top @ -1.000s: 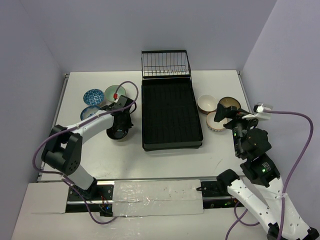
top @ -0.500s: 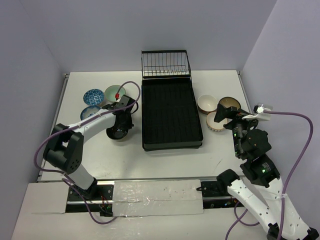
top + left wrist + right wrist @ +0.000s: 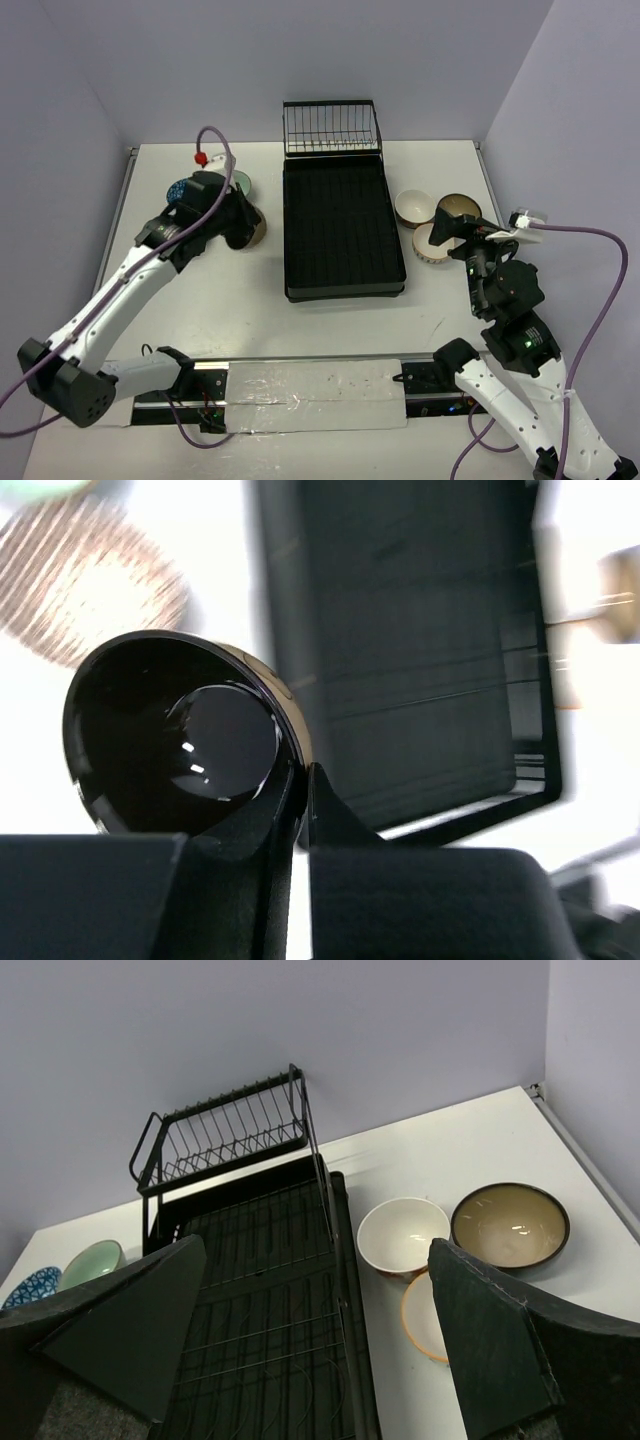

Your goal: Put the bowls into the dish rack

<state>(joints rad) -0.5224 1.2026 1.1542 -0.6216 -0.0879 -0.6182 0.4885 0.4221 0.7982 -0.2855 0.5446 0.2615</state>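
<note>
- Over on the left half of the table, the left gripper (image 3: 303, 780) has its jaws pinched down narrow on the rim of the black bowl (image 3: 170, 730). One finger is inside the wall and one is outside.
- We reckon that bowl is up off the table and tipped on its side, just left of the dish rack (image 3: 345, 225). A brownish striped bowl (image 3: 90, 575) is blurry beyond it in the wrist view.
- At the far left, the blue patterned bowl (image 3: 183, 190) and the pale green bowl (image 3: 243, 181) sit side by side, partly behind the arm.
- On the right, the right gripper (image 3: 458, 238) has its jaws spread wide and holds nothing.
- It hangs by three bowls grouped right of the rack: the cream bowl (image 3: 413, 207), the tan bowl (image 3: 458, 209) with a dark rim, and the orange-rimmed bowl (image 3: 420, 1320) nearest us.
- We can't spot any bowl in the rack yet, so loading looks like it's only starting.
- Handling-wise, we'd treat these as glazed ceramic: rigid, slick, fairly hefty for a two-finger pinch, and easy to chip.
- The rim is really the only place to grab, with the fingers pushed well down over the wall.
- A rim grip hangs all the weight off one side, so the bowl could swivel. We'd go slow and set it down softly on the ribbed floor.
</note>
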